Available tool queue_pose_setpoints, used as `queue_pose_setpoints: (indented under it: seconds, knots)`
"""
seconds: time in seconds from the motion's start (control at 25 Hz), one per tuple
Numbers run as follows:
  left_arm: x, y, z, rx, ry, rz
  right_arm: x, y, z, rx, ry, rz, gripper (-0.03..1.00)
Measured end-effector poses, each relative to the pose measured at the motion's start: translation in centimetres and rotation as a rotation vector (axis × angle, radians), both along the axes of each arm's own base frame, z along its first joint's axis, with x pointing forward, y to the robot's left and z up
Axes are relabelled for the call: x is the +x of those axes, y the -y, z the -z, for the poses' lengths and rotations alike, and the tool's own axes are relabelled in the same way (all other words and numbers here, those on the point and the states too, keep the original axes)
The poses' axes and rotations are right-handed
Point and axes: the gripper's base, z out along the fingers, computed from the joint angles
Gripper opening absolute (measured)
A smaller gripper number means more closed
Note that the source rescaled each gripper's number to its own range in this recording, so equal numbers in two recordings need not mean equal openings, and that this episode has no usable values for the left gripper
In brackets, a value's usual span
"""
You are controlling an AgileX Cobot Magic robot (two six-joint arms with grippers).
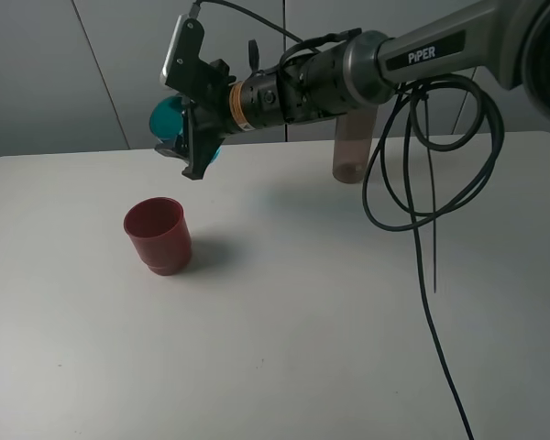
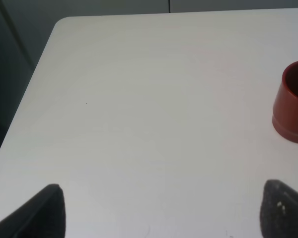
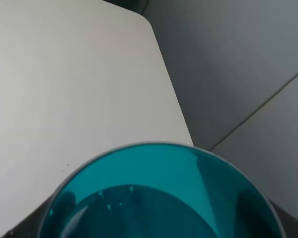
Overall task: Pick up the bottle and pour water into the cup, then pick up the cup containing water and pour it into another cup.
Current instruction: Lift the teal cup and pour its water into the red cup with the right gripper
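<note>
My right gripper (image 1: 185, 139) is shut on the teal cup (image 1: 165, 116), holding it tipped on its side in the air at the back left. It hangs above and a little behind the dark red cup (image 1: 158, 234), which stands upright on the table. The right wrist view looks into the teal cup (image 3: 159, 198), where darker liquid with small bubbles shows. The smoky bottle (image 1: 353, 151) stands upright at the back, partly hidden behind the right arm. My left gripper (image 2: 164, 210) is open over bare table, with the red cup (image 2: 294, 101) off to one side of it.
The white table (image 1: 302, 348) carries only the red cup and the bottle. Black cables (image 1: 422, 183) loop down from the right arm over the table's right half. A grey wall stands behind the table's far edge.
</note>
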Motion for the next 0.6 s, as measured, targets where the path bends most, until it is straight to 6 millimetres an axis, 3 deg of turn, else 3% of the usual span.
queue_pose_setpoints:
  seconds: [0.6]
  knots:
    - [0.0,0.0,0.0,0.0,0.0,0.0,-0.9,-1.0,0.2,-0.1,0.218,-0.154,0.09]
